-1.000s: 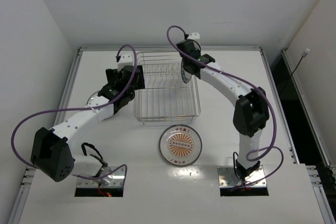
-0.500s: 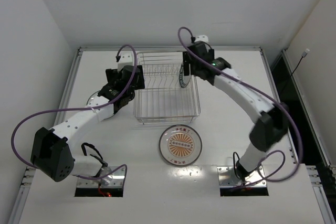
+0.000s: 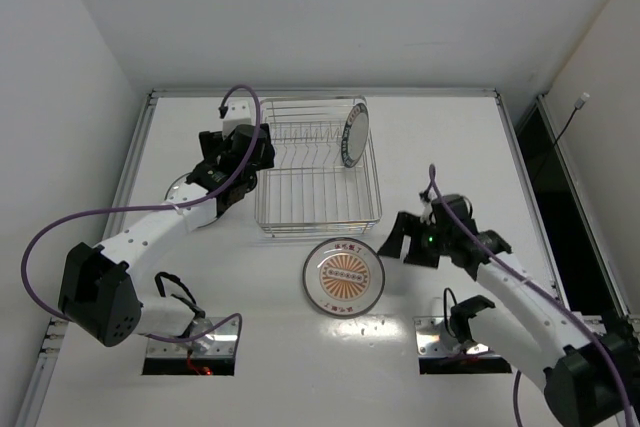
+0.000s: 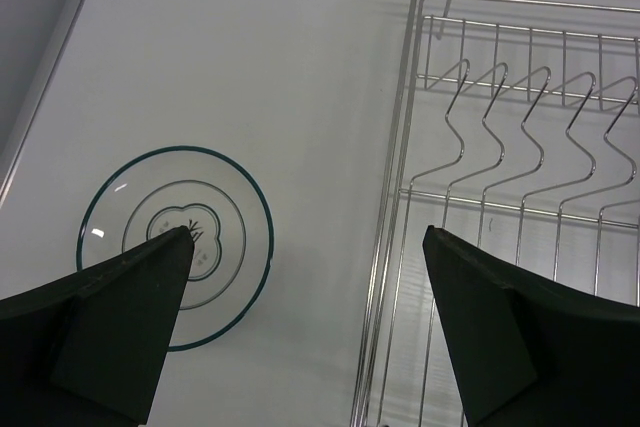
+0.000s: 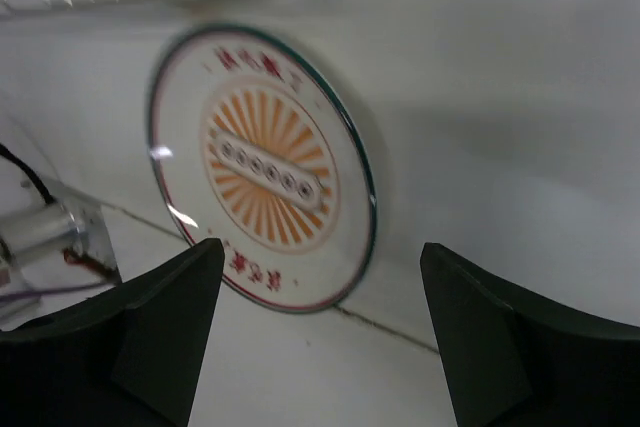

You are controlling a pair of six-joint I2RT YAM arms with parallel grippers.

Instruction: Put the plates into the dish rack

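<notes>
The right tool point(image 5: 320, 245), jaws apart, hangs over the glossy orange-patterned plate point(image 3: 343, 276), which lies flat near the desk's near edge. Its thin, smooth rim could slip from the fingers. The left tool point(image 4: 306, 237), also apart, hovers by the teal-rimmed plate point(image 4: 175, 247) beside the wire dish rack point(image 3: 320, 230), where 1 plate point(image 3: 354, 137) stands upright.

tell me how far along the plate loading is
Done: one upright plate stands in the dish rack. In hand: nothing; the open right gripper is by the orange-patterned plate, the open left gripper near the teal-rimmed plate. Left: both of those, lying flat on the table.
</notes>
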